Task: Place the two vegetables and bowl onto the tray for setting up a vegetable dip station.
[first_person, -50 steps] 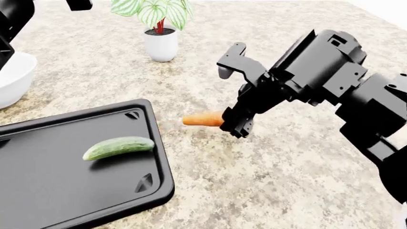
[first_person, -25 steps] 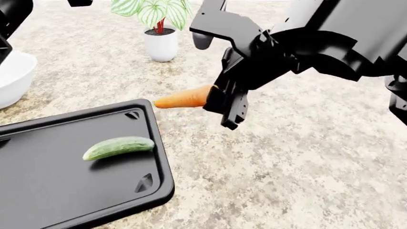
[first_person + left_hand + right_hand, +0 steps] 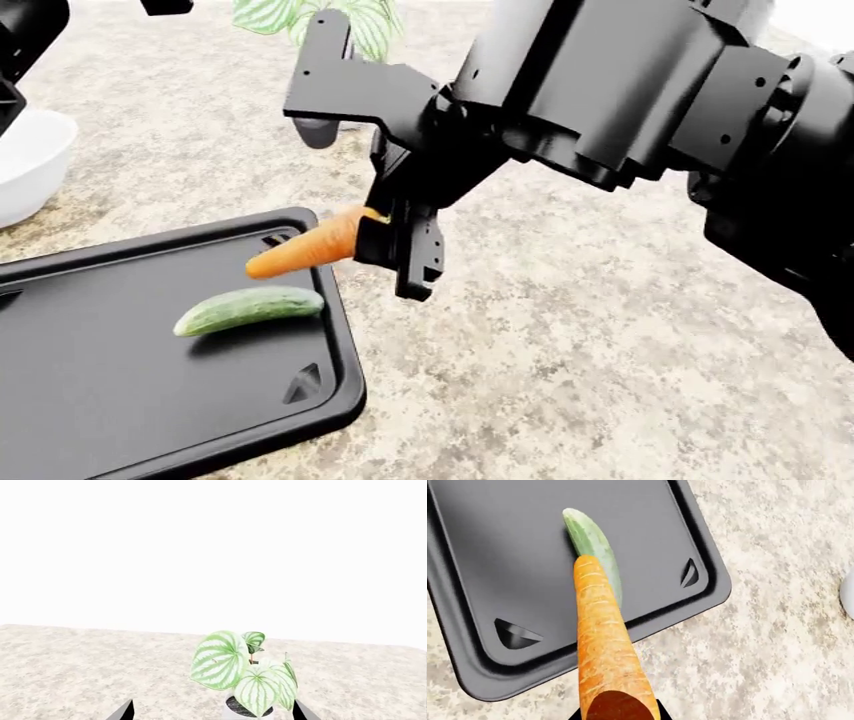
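Note:
My right gripper (image 3: 390,243) is shut on the thick end of the orange carrot (image 3: 300,250), held in the air with its tip over the black tray's (image 3: 94,400) far right corner. In the right wrist view the carrot (image 3: 602,640) points out over the tray (image 3: 494,555), above the green cucumber (image 3: 590,537). The cucumber (image 3: 248,309) lies flat on the tray. The white bowl (image 3: 24,160) sits on the counter at the far left, cut by the frame edge. My left gripper (image 3: 213,713) is open, with nothing between its fingertips (image 3: 127,711).
A potted plant (image 3: 243,672) with striped leaves in a small white pot stands in front of the left gripper; in the head view the plant (image 3: 314,18) is mostly hidden behind my right arm. The speckled stone counter (image 3: 561,380) stretches right of the tray.
My right gripper has lifted the carrot off the counter and carried it left; its tip now hangs over the tray's corner. The cucumber and bowl have not moved.

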`<state>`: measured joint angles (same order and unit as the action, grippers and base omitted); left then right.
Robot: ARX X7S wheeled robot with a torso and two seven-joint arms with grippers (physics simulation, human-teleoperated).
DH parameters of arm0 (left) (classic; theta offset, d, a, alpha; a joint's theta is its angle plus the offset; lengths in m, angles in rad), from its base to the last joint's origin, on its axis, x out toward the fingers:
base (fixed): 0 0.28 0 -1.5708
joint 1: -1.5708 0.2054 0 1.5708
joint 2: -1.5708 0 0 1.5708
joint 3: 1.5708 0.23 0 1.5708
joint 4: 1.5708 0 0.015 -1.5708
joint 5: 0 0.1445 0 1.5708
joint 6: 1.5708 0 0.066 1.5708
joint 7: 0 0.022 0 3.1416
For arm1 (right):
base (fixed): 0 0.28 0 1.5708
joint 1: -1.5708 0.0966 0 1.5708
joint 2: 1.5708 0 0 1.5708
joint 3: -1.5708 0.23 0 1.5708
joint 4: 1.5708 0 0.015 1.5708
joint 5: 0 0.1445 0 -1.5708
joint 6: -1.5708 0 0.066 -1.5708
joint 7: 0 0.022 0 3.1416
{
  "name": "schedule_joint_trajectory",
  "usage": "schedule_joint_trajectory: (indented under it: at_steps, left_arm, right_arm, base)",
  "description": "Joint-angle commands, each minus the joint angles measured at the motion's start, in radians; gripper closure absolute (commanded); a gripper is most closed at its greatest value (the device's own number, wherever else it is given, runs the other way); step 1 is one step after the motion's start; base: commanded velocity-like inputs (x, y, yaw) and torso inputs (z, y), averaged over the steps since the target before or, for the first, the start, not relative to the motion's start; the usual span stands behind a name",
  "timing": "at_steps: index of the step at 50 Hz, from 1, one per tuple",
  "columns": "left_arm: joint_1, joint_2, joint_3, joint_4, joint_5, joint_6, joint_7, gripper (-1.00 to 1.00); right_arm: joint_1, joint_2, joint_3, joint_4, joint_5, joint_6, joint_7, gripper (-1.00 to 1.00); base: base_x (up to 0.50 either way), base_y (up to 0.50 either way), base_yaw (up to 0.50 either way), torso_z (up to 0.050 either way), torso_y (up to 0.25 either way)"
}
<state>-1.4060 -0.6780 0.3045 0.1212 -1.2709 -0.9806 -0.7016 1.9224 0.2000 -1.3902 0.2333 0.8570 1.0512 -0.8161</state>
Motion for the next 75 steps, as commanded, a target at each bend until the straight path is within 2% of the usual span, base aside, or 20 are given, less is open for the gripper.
schedule_joint_trajectory:
  at_steps: [1, 14, 33, 39, 58, 63, 64, 75]
  left_arm:
    - [0.0, 0.002, 0.004, 0.0, 0.0, 0.001, -0.001, -1.0]
    - [0.01, -0.001, 0.004, 0.006, -0.004, 0.003, -0.004, -1.0]
    - [0.011, -0.008, -0.006, 0.025, -0.032, -0.008, -0.031, -1.0]
    - [0.013, -0.009, -0.006, 0.023, -0.031, -0.005, -0.029, -1.0]
    - [0.019, -0.017, -0.008, 0.023, -0.034, -0.001, -0.029, -1.0]
    - [0.019, -0.016, -0.005, 0.018, -0.028, 0.004, -0.021, -1.0]
    - [0.02, -0.016, -0.006, 0.022, -0.031, 0.002, -0.025, -1.0]
    - [0.004, -0.013, -0.01, 0.014, -0.038, 0.003, -0.026, -1.0]
  right_arm:
    - [-0.032, -0.076, -0.06, 0.074, -0.054, -0.078, -0.071, 1.0]
    - [0.0, -0.133, -0.01, 0.203, -0.079, -0.165, -0.088, 1.0]
    - [-0.029, -0.056, -0.064, -0.044, -0.029, -0.081, -0.071, 1.0]
    - [-0.04, -0.083, -0.063, 0.05, -0.053, -0.099, -0.061, 1.0]
    - [-0.119, -0.126, -0.041, 0.08, -0.069, -0.247, -0.086, 1.0]
    - [-0.127, -0.138, -0.058, 0.103, -0.067, -0.227, -0.093, 1.0]
    - [-0.127, -0.132, -0.056, 0.097, -0.065, -0.241, -0.108, -1.0]
    - [-0.079, -0.087, -0.034, 0.014, -0.023, -0.144, -0.057, -1.0]
  base:
    - [0.0, 0.0, 0.0, 0.0, 0.0]
    - [0.0, 0.0, 0.0, 0.0, 0.0]
    - [0.0, 0.0, 0.0, 0.0, 0.0]
    - [0.0, 0.0, 0.0, 0.0, 0.0]
    - [0.0, 0.0, 0.0, 0.0, 0.0]
    - [0.0, 0.0, 0.0, 0.0, 0.0]
    - [0.0, 0.0, 0.0, 0.0, 0.0]
    - [0.0, 0.0, 0.0, 0.0, 0.0]
